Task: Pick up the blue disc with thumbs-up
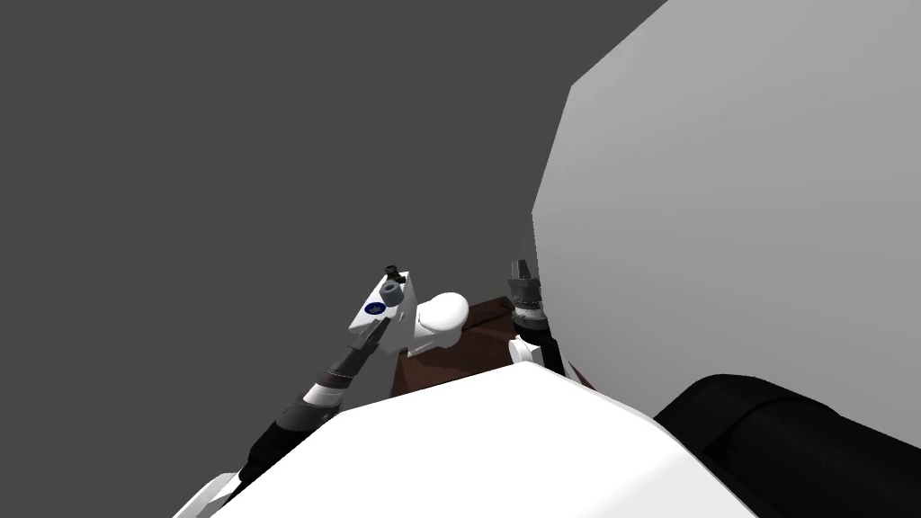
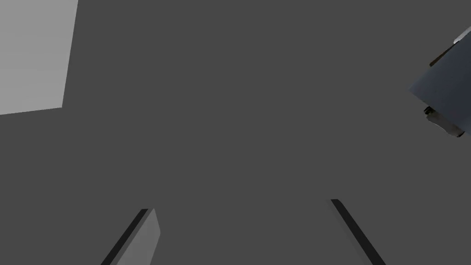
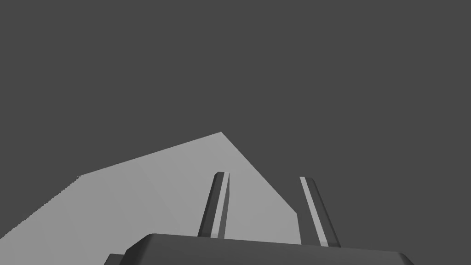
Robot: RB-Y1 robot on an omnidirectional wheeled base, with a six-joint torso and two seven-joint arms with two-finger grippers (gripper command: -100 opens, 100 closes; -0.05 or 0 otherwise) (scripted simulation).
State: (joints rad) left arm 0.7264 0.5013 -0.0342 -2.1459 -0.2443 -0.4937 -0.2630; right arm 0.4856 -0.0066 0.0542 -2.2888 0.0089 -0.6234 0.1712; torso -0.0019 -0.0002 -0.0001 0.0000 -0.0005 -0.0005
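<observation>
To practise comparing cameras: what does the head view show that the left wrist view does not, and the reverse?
Head view adds: the blue disc on a white slab, beside a grey ring, and the right tool. Left wrist view adds: the left tool's fingers standing wide apart, open. Both share: the left tool and a dark grey background.

text: none readable | blue disc — pale mark on top, too small to make out
</observation>
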